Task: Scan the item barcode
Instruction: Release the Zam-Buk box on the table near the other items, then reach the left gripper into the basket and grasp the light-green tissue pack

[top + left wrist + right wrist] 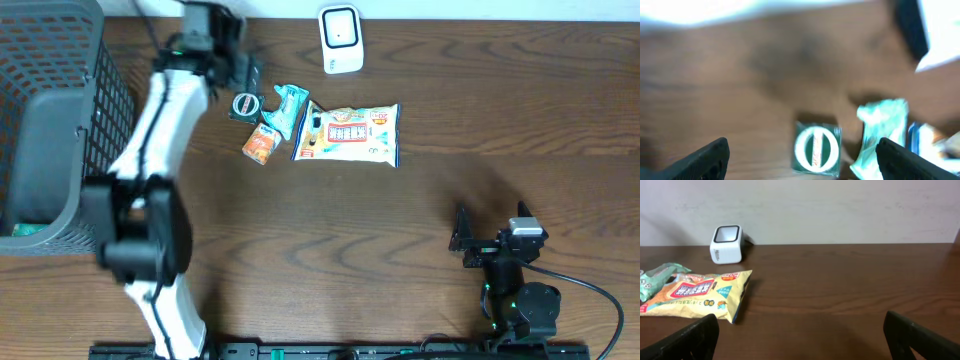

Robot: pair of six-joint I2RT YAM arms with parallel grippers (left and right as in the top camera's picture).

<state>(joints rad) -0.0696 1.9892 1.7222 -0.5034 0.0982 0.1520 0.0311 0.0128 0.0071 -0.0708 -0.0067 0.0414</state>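
A small green square packet with a white ring (245, 104) lies flat on the table near the white scanner (341, 39). My left gripper (243, 76) hovers just behind it. In the left wrist view the same packet (816, 147) lies between the wide-open jaws of the left gripper (802, 162), and neither finger touches it. No barcode shows on it. Far off at the front right, my right gripper (490, 240) rests open; the right wrist view shows the snack bag, the teal packet and the scanner off to the left.
A teal packet (290, 108), a small orange packet (261, 144) and a yellow snack bag (350, 133) lie just right of the green one. A dark mesh basket (50, 120) stands at the left edge. The scanner (726, 243) faces forward at the back.
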